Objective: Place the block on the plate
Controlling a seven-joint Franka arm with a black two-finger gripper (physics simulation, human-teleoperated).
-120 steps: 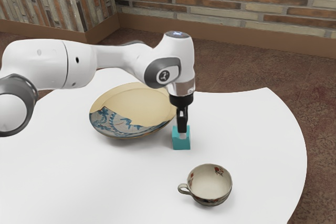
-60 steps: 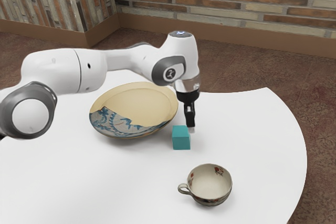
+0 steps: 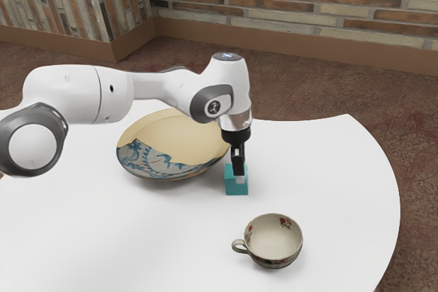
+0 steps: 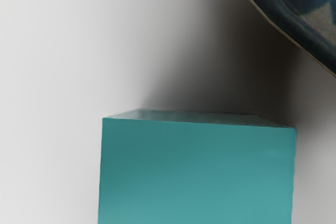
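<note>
And here's the teal, straight-sided cube block (image 3: 237,190), standing upright on the table beside the plate and off it, its flat top level, with the black two-finger gripper (image 3: 239,177) right down at it! The tool points downward, its lower end overlapping the block's upper part in the exterior view, and the wrist view has the block looming large, just under the hand. Clenched, released, or holding? I can't tell from here, and whether the two touch is hidden too. Just beside the block, toward the exterior view's left, sits the broad round plate (image 3: 174,138), plain cream over much of its face, blue floral pattern along the near part, and the wrist view gives a shaded strip of tabletop between block and plate rim. On the block's other side, nearer the exterior camera, there's the cream teacup (image 3: 274,239) with red floral marks, upright, handle toward the exterior view's left, well apart from the plate. All three stand on the smooth white table (image 3: 137,237) with its curved edge!
</note>
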